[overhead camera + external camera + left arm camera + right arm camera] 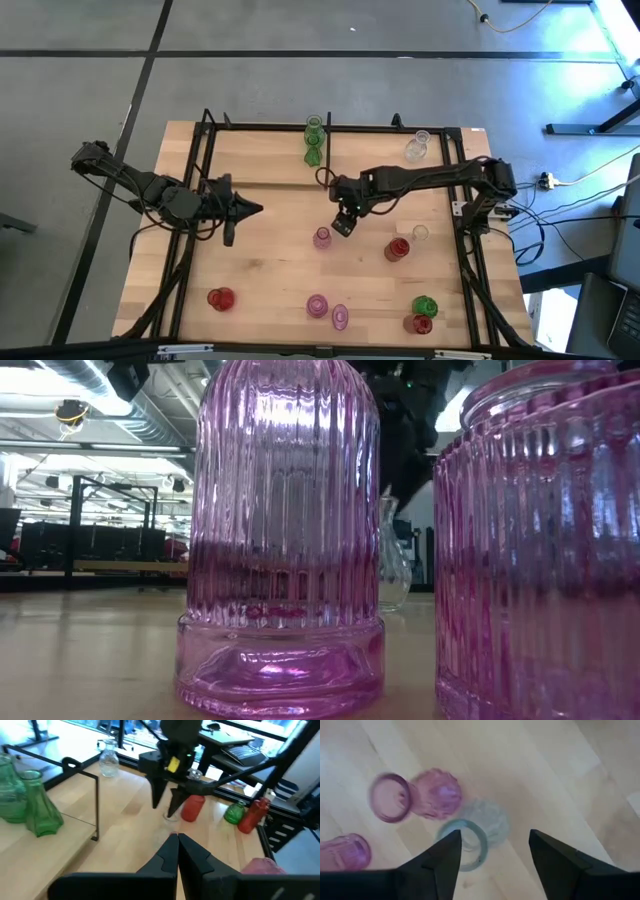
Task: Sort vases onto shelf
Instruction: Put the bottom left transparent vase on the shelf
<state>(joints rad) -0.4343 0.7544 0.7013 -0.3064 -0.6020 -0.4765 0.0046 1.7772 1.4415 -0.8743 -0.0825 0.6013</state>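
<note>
Pink vase [322,237] stands just beside the half-open right hand [343,222], seemingly untouched.

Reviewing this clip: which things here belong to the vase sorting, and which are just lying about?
Job: shelf; green vases on it; clear vase, pink vase and red vase on the table; open right tool; shut left tool, waiting.
Lying about: floor cables; keyboard.

table [260,280]: scattered vases [318,305] | shelf [260,155]: green pair [314,140]
</note>
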